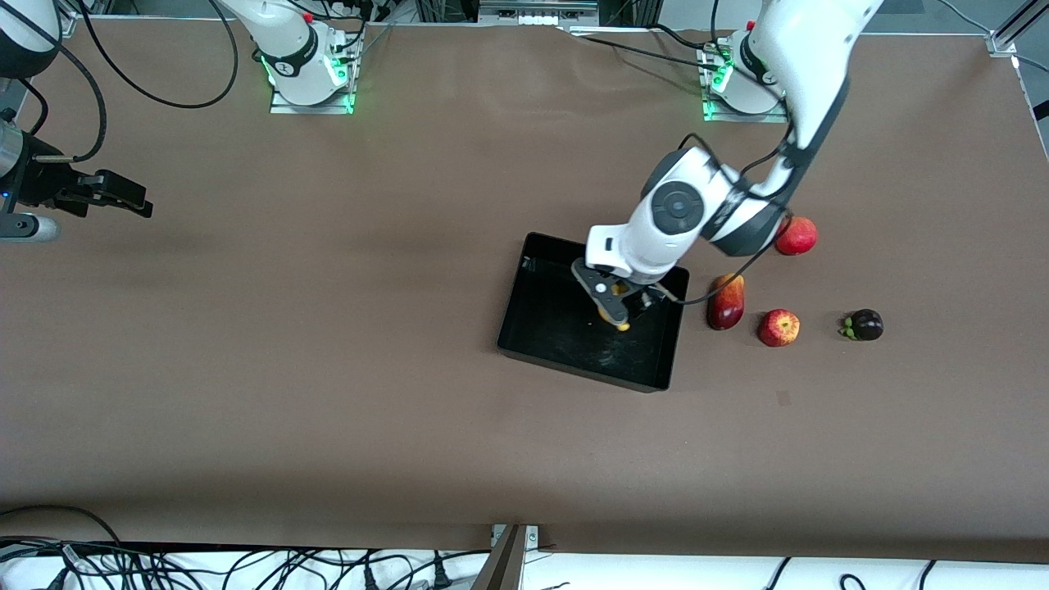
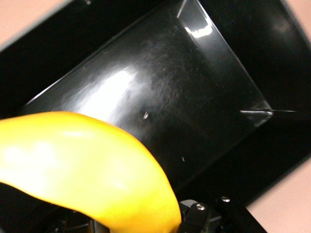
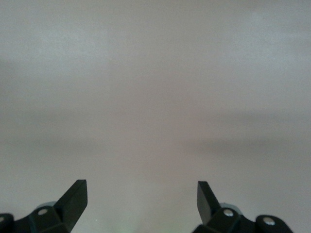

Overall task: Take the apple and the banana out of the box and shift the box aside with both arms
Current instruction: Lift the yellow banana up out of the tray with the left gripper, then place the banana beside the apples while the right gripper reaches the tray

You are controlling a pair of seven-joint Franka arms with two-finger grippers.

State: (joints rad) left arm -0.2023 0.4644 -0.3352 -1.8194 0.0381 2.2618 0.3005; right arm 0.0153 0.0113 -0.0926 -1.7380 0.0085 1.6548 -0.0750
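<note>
A: How far along?
B: The apple (image 1: 778, 327), small, round and red, lies on the table beside the box (image 1: 547, 328). The left gripper (image 1: 613, 309), above the glossy black box, is clamped on the smooth curved yellow banana (image 2: 92, 170).
A: The other?
B: The right gripper (image 3: 141, 204) waits wide open and empty. The box isn't moved yet.

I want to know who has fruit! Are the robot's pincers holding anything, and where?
The left pincer grips the banana above the box; which part is unclear. The right pincer is open, holding nothing.

Left claw (image 1: 616, 310) on banana (image 1: 620, 322) above box (image 1: 557, 328)
</note>
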